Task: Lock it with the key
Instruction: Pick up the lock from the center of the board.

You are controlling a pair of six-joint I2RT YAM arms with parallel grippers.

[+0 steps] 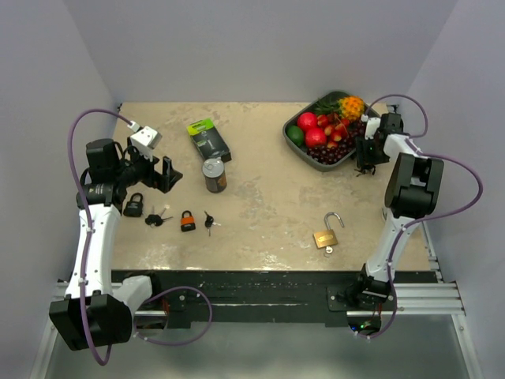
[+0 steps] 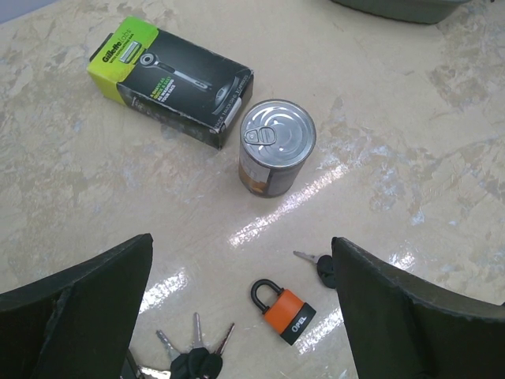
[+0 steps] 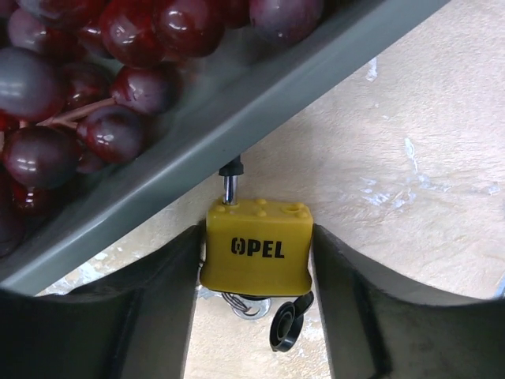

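Observation:
My right gripper is shut on a yellow OPEL padlock, right beside the wall of the grey fruit tray. A metal shackle post stands up from the lock's top. A key ring and a black key head hang under it. In the top view this gripper is at the tray's right edge. My left gripper is open and empty above an orange padlock, a bunch of keys and a single key.
A brass padlock lies open at the front right with a key in it. A black padlock lies at the left. A tin can and a razor box stand behind the orange padlock. The tray holds fruit.

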